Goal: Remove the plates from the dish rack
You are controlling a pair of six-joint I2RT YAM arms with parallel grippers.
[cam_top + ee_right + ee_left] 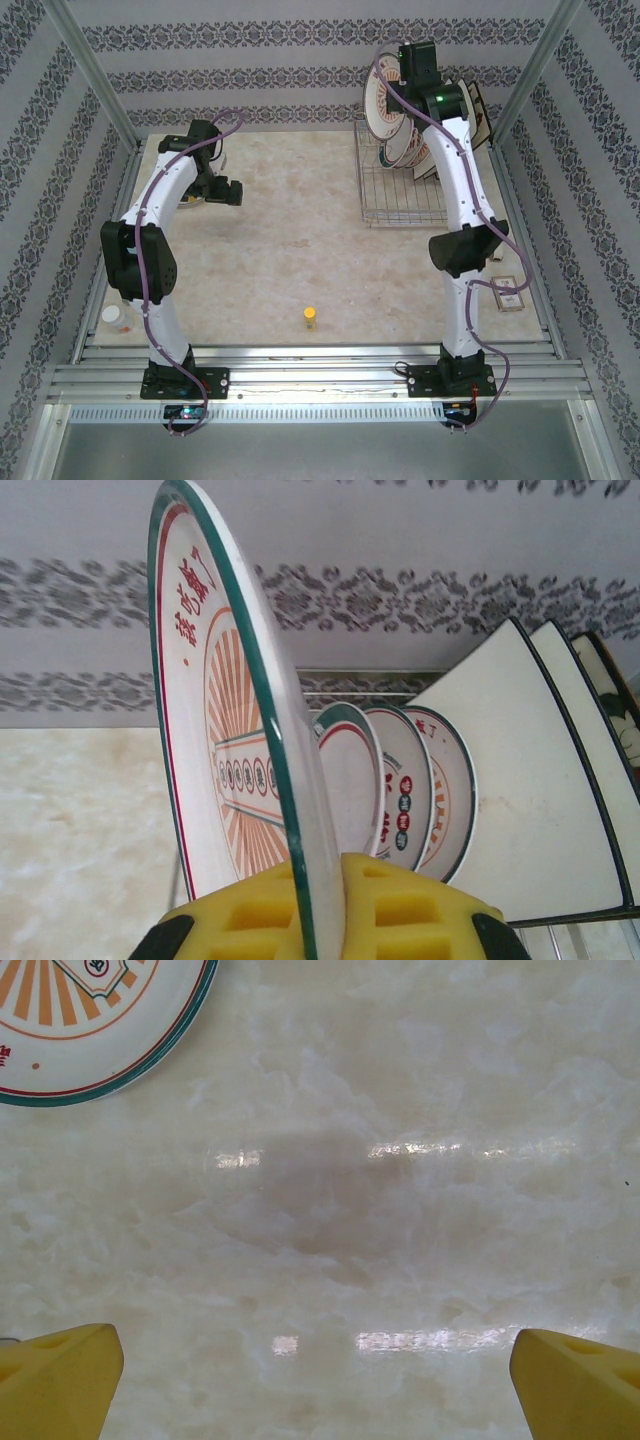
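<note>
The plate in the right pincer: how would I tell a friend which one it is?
Find the wire dish rack at the far right corner of the table. Above it, the right pincer grips a round green-rimmed plate by its edge. Unlike the plates standing in the rack, it is held raised.

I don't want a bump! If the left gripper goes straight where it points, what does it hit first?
Probably the bare, pale marble-look tabletop the left gripper faces. The round white plate with orange rays lies off to one side.
</note>
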